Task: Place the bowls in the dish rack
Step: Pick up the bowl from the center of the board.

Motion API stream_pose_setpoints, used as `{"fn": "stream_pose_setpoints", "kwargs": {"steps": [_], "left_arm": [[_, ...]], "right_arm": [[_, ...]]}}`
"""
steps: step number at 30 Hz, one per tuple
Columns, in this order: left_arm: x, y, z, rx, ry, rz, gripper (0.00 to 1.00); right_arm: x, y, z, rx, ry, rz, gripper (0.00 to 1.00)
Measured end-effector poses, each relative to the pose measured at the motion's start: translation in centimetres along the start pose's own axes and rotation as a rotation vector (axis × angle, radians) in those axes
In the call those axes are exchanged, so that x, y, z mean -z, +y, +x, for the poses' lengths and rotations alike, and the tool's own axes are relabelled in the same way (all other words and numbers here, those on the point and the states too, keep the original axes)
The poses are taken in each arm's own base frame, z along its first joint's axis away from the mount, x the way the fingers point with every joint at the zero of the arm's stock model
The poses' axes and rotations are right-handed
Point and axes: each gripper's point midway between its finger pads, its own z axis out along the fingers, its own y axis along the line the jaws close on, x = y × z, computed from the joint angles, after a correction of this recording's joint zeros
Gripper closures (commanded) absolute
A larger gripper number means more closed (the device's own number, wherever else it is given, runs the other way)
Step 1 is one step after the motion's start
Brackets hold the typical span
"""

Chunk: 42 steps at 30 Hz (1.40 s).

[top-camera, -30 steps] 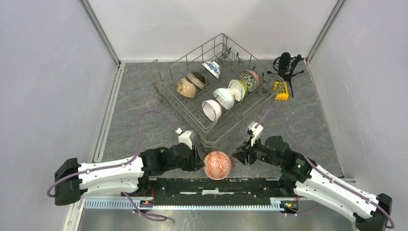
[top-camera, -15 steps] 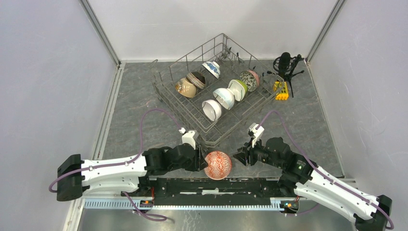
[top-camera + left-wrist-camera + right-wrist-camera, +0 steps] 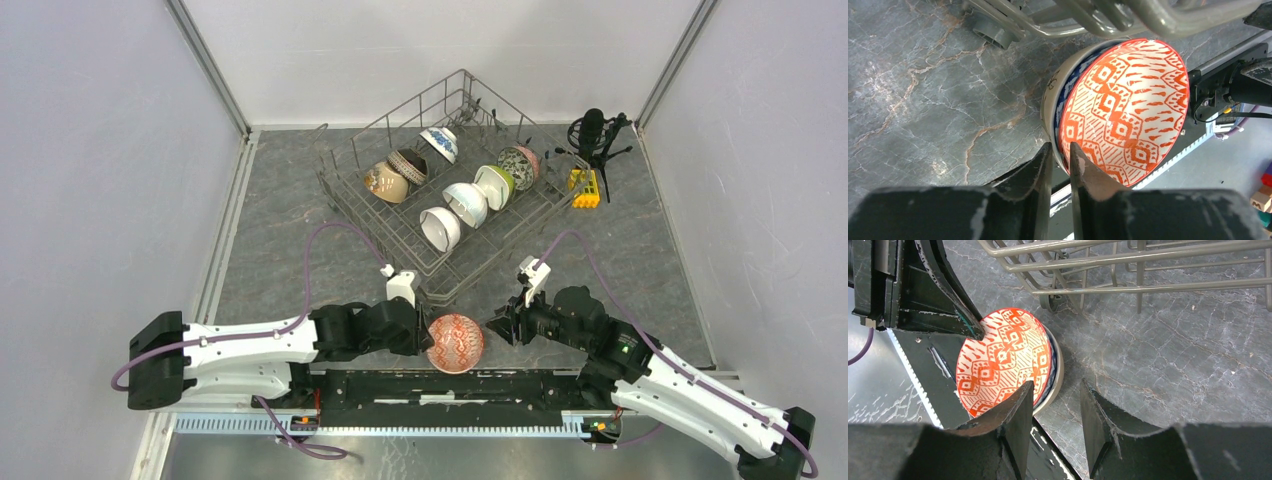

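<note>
An orange-and-white patterned bowl [image 3: 455, 343] sits nested in a cream bowl with a blue inside [image 3: 1051, 92], tilted at the near edge of the table. My left gripper [image 3: 421, 337] is shut on their left rim [image 3: 1060, 148], one finger inside and one outside. My right gripper [image 3: 494, 328] is open at the right rim [image 3: 1055, 385], one finger over the patterned bowl [image 3: 1003, 357], the other over the table. The dish rack [image 3: 375, 235] stands behind and holds several bowls: tan [image 3: 385, 183], dark brown [image 3: 407, 166], blue-and-white [image 3: 438, 144], white [image 3: 440, 228], lime green [image 3: 495, 185], speckled [image 3: 518, 166].
The rack's front corner [image 3: 1098, 15] hangs close above the nested bowls, and it shows in the right wrist view [image 3: 1128, 265]. A black microphone on a tripod [image 3: 592, 135] and a yellow block [image 3: 585, 188] stand right of the rack. The arms' base rail [image 3: 430, 385] runs just below the bowls.
My left arm has reached a little further right, up to the bowl's left rim. The bowl has shifted slightly right. The right arm has barely moved.
</note>
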Motion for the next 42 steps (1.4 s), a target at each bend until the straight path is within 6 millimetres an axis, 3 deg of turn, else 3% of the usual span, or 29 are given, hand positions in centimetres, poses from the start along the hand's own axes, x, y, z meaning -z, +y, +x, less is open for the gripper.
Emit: {"fn": "stream_pose_setpoints", "kwargs": {"steps": [8,22,42], "left_arm": [[0.2,0.0,-0.3,-0.006,-0.007,-0.016,0.98],[0.5,-0.2,-0.8,-0.005,-0.024,-0.017,0.98],[1.8,-0.4,-1.7,-0.002,-0.056,-0.004,0.98]], "right_arm": [[0.0,0.0,0.0,0.0,0.0,0.002,0.56],[0.1,0.8,-0.2,-0.006,0.0,-0.042,0.55],[-1.7,2.8,2.4,0.007,0.124,-0.096,0.47]]}}
